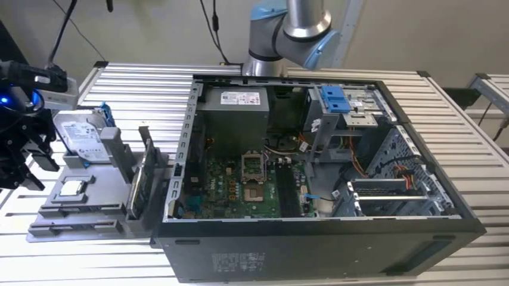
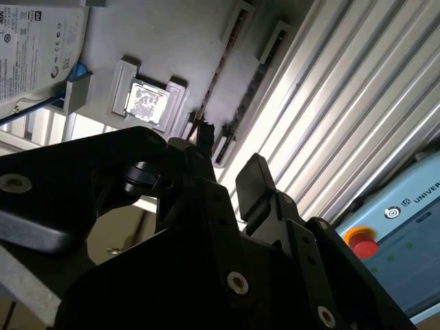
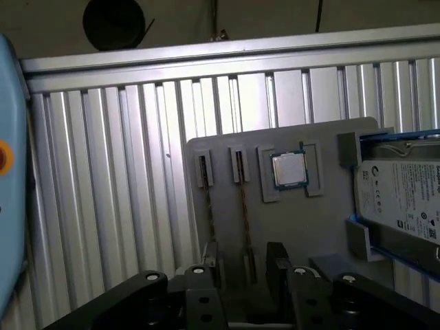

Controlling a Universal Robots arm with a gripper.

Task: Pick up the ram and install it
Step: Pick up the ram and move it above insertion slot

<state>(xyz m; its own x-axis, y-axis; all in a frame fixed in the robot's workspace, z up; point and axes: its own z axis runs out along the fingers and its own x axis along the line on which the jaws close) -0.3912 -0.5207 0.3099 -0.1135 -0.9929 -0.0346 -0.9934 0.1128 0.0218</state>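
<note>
In the first wrist view, your black two-fingered gripper has its fingers spread. The ram, a thin dark circuit stick, stands on edge in a slot of the flat grey plastic tray and lines up between them. You have no pinch on it, so I judge the pick-up not yet made. Farther off, at the exterior view's right, the dark memory slots inside the open black computer case look unfilled, so the installing is all left.
</note>
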